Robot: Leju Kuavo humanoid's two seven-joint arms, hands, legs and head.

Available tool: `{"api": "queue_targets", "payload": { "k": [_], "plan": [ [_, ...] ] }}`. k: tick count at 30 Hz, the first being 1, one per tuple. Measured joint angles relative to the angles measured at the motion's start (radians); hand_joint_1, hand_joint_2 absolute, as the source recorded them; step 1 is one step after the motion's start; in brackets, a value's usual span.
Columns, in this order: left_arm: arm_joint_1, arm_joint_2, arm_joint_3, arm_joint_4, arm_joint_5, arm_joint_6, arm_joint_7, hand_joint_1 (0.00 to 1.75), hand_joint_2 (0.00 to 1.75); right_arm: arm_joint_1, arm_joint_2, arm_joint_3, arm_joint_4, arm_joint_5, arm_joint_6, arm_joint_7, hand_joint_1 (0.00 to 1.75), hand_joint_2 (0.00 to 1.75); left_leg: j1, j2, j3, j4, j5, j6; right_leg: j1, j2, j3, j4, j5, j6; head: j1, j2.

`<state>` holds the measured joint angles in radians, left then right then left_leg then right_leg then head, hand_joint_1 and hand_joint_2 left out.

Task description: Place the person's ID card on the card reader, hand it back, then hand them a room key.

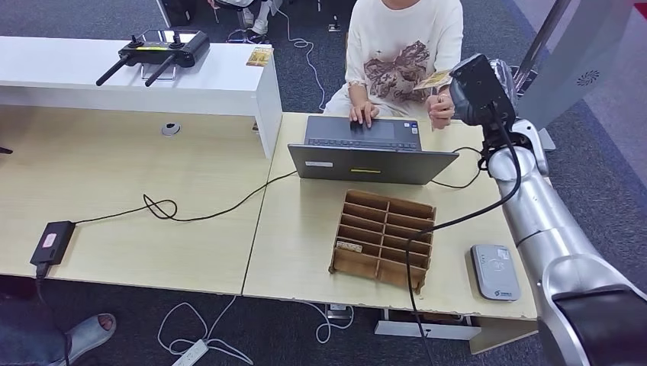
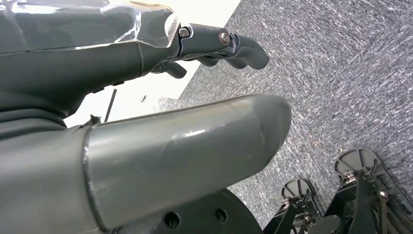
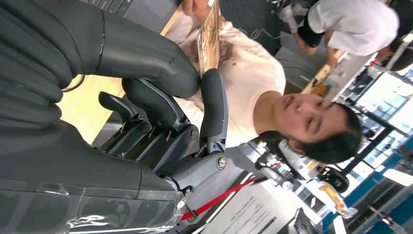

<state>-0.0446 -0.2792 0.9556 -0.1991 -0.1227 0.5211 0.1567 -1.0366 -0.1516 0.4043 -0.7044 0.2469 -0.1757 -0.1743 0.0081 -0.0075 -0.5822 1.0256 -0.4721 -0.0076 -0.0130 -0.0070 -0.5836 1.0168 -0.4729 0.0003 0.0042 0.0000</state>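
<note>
Grey and thick, the thumb of the left hand (image 2: 195,146) lies across the left wrist view, with the darker fingers (image 2: 234,46) stretched out above it and nothing between them; carpet and a pale table edge lie beyond.

On the light wooden table (image 1: 297,244) nearest the robot, the grey card reader (image 1: 496,272) lies flat by the front right corner, with nothing on it. Just to its left stands a brown divided organiser (image 1: 384,238); a small item sits in one of its front left compartments, too small to tell what it is. A black cable crosses the organiser's right side. Behind it is an open laptop (image 1: 366,149), its back toward the robot.

Farther off, the right hand (image 3: 160,112) is stretched out toward the seated person (image 1: 404,53). In the right wrist view, its thumb and one upright finger (image 3: 214,107) pinch the lower end of the ID card (image 3: 209,36), seen nearly edge-on; the other fingers are bent back. In the head view the wrist camera hides the fingers, and just a yellowish corner of the card shows beside the person's hand (image 1: 440,107), which seems to touch it, though I cannot tell for sure.
</note>
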Motion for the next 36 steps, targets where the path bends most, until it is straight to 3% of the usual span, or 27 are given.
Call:
{"api": "queue_targets", "payload": {
  "k": [11,22,24,26,28,36],
  "plan": [
    [0.000,0.000,0.000,0.000,0.001,0.004,0.001,0.00,0.00,-0.057,0.011,0.001,0.136,0.000,-0.018,0.009,1.75,1.75,0.000,0.000,0.000,0.000,0.000,0.000,0.000,0.000,0.000,0.000,0.000,0.000,0.000,0.000],
    [0.000,0.000,0.000,0.000,0.008,0.006,-0.004,0.00,0.00,-0.100,0.011,0.043,0.210,0.192,-0.164,0.083,1.74,1.75,0.000,0.000,0.000,0.000,0.000,0.000,0.000,0.000,0.000,0.000,0.000,0.000,0.000,0.000],
    [0.000,-0.001,0.000,0.000,0.010,0.012,-0.003,0.00,0.00,-0.102,0.011,0.051,0.218,0.208,-0.175,0.088,1.57,1.75,0.000,0.000,0.000,0.000,0.000,0.000,0.000,0.000,0.000,0.000,0.000,0.000,0.000,0.000],
    [0.000,-0.002,0.000,0.000,0.012,0.016,-0.002,0.00,0.00,-0.103,0.011,0.058,0.225,0.219,-0.184,0.092,0.75,1.75,0.000,0.000,0.000,0.000,0.000,0.000,0.000,0.000,0.000,0.000,0.000,0.000,0.000,0.000],
    [0.000,-0.002,0.000,0.000,0.015,0.017,-0.002,0.00,0.00,-0.103,0.011,0.062,0.229,0.229,-0.195,0.096,0.05,1.75,0.000,0.000,0.000,0.000,0.000,0.000,0.000,0.000,0.000,0.000,0.000,0.000,0.000,0.000],
    [0.000,-0.003,0.000,0.000,0.019,0.018,-0.003,0.00,0.00,-0.102,0.011,0.076,0.241,0.238,-0.204,0.099,0.00,1.75,0.000,0.000,0.000,0.000,0.000,0.000,0.000,0.000,0.000,0.000,0.000,0.000,0.000,0.000]
  ]
}}
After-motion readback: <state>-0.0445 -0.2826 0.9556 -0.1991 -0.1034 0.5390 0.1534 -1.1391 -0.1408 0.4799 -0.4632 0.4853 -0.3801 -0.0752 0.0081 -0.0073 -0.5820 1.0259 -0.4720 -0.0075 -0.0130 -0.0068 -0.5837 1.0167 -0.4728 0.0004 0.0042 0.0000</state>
